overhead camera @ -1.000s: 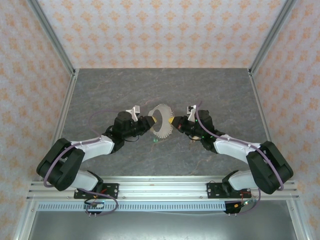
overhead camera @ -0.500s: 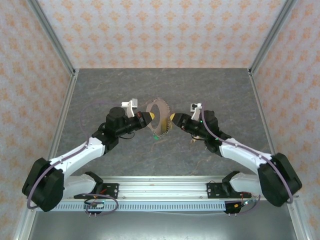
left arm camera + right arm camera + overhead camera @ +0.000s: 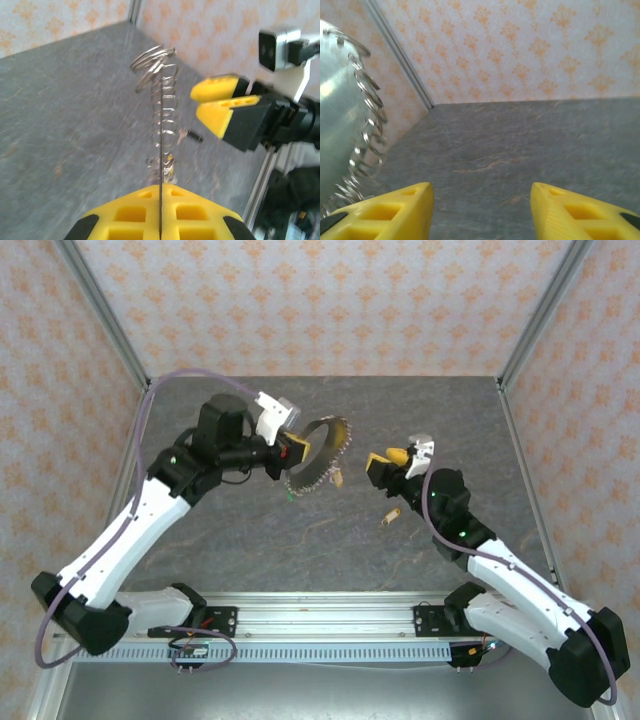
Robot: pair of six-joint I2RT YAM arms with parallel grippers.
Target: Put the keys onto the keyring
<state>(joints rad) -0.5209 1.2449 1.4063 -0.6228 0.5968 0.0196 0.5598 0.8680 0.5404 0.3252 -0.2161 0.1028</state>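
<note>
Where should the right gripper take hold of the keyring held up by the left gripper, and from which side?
Probably the free rim of the keyring, opposite the left gripper, coming from the robot's right, where the right gripper stands open. It is thin and held clear of the table, so jaws could straddle its edge.

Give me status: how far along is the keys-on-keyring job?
Done: a green-headed key and a tan key seem to hang from the keyring, though the attachment is too small to confirm. In hand: left pincer is shut on the keyring, held above the table; right pincer is open and apart from it. Left: two loose keys lie on the table.
</note>
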